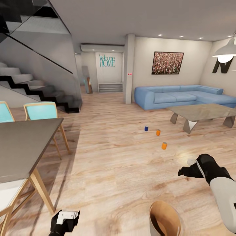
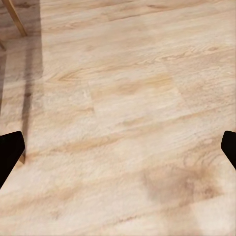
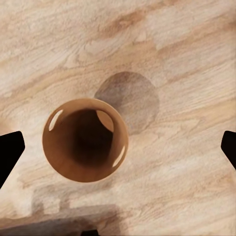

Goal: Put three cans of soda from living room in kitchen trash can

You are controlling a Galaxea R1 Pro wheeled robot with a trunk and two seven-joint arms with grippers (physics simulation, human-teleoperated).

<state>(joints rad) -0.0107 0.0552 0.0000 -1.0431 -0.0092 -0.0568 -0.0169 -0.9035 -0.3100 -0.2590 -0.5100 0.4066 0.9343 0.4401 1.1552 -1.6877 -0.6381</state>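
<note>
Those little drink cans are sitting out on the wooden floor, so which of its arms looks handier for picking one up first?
Probably the right. The two orange cans and the dark blue can stand right of centre in the head view, on the side of the right claw, which is open. The left claw hangs low, farther away.

Three soda cans stand upright and apart on the plank floor in front of the grey coffee table [image 1: 200, 113]: a dark blue can [image 1: 146, 128] farthest from it, an orange can [image 1: 158, 132] beside that, and a second orange can [image 1: 164, 146] nearer the camera. The trash can [image 1: 164, 219], pale outside and glossy orange-brown inside, stands upright, lidless and empty, well away from the table.
</note>
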